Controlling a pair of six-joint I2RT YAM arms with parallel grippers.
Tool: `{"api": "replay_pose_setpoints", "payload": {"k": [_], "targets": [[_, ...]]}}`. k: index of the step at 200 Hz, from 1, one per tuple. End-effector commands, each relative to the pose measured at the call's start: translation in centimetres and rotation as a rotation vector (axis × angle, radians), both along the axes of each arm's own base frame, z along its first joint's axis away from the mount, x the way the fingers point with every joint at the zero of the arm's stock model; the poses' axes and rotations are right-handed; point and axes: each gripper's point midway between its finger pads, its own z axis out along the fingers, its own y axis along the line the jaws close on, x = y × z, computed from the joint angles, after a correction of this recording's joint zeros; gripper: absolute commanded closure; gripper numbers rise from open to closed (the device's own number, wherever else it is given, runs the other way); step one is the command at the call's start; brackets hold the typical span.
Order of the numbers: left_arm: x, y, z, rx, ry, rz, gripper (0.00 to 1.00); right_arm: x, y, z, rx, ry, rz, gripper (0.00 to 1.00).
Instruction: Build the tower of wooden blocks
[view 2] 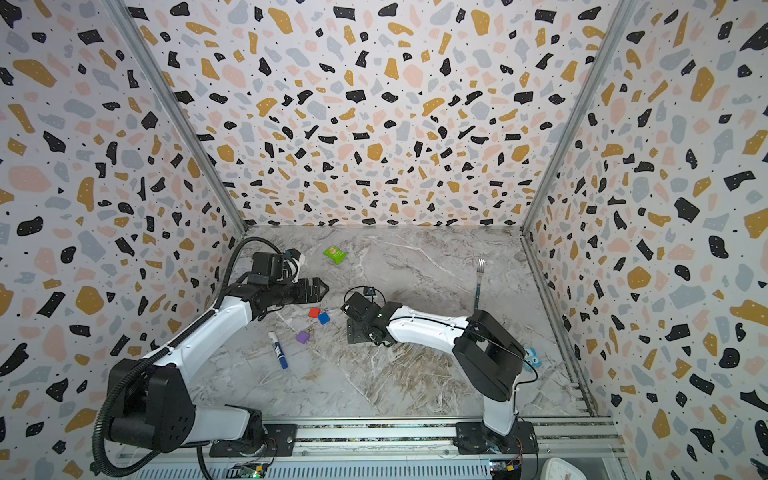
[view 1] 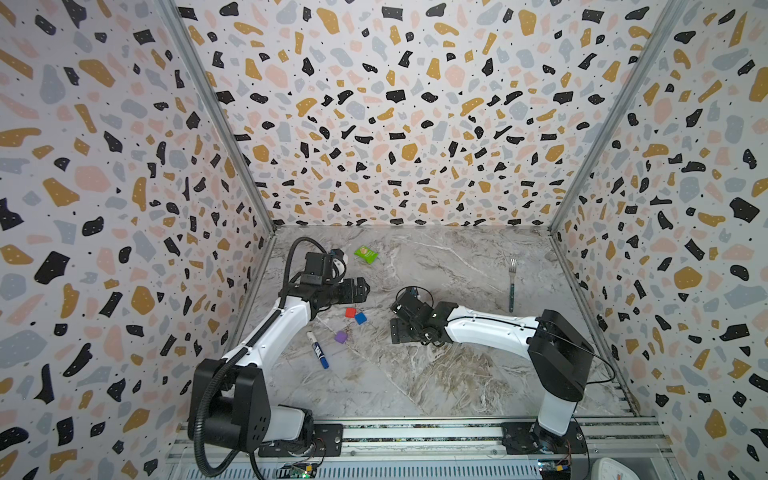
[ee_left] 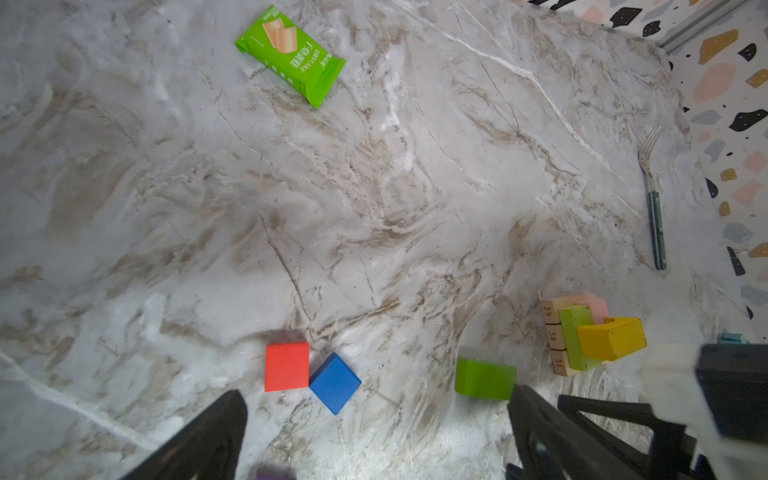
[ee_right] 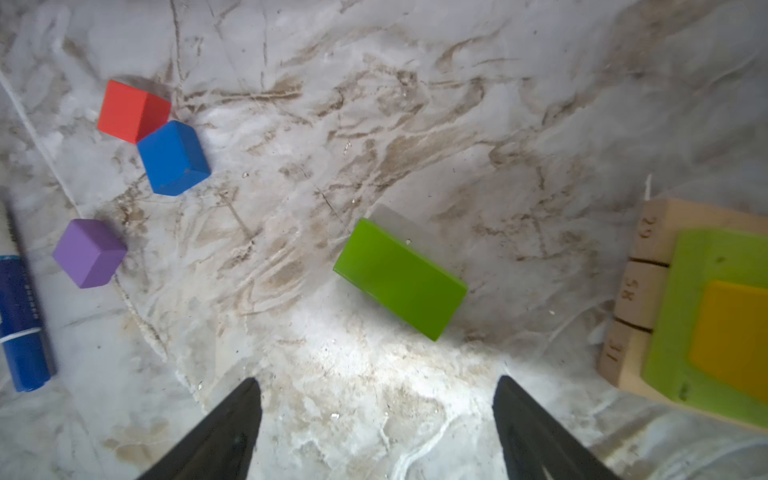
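Right wrist view: the right gripper [ee_right: 376, 386] hangs over the grey marble-patterned tabletop [ee_right: 374, 83], its two black fingers spread wide with nothing between them. Just ahead lies a green rectangular wooden block [ee_right: 401, 278], flat, askew and touching nothing. Near it stands the tower [ee_right: 685, 316]. Three tan wooden bars side by side, stamped 29, 58 and 31, are lowest, with a lime green wooden bar [ee_right: 702, 257] on them and a yellow wooden piece [ee_right: 735, 332] on top. The left wrist view adds a pink wooden bar [ee_left: 600, 309] in the stack.

On the block's other side, well apart, a red wooden cube [ee_right: 133, 110] and a blue wooden cube [ee_right: 172, 158] touch. A purple wooden cube [ee_right: 89, 253] sits near them, beside a blue-capped marker pen [ee_right: 20, 324] whose print is too blurred to read.

The left gripper [ee_left: 376, 397] is also wide apart and empty, with the red and blue cubes just ahead of it. Farther off, a flat green snack packet [ee_left: 291, 54] reads "DRYCAKE". A metal fork with a dark green handle [ee_left: 653, 208] lies near the right wall.

In both top views a broad stretch of bare marble runs from the blocks to the front rail [view 1: 415, 432].
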Motion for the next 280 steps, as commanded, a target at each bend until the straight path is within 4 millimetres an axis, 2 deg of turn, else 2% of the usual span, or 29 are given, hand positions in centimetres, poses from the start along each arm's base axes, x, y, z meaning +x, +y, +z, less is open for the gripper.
{"api": "replay_pose_setpoints", "payload": {"k": [1, 32, 83, 197, 248, 280], "targets": [[0.3, -0.3, 2.4, -0.030, -0.103, -0.020, 0.01, 0.9, 1.0, 0.7, 0.029, 0.004, -0.013, 0.12], [0.2, -0.2, 2.5, -0.033, -0.108, -0.015, 0.00, 1.2, 1.5, -0.2, 0.033, 0.023, -0.010, 0.13], [0.1, -0.3, 2.7, -0.038, -0.113, -0.020, 0.01, 2.0, 1.1, -1.5, 0.029, 0.045, -0.021, 0.14], [0.2, -0.1, 2.5, -0.042, -0.106, -0.012, 0.01, 3.7, 2.4, -2.4, -0.011, 0.013, 0.019, 0.22], [0.2, -0.1, 2.4, -0.042, -0.106, -0.012, 0.01, 4.2, 2.1, -3.0, -0.093, -0.001, 0.040, 0.24], [0.2, -0.1, 2.2, -0.044, -0.099, -0.011, 0.01, 4.3, 2.0, -3.2, -0.123, -0.016, 0.049, 0.30]]}}
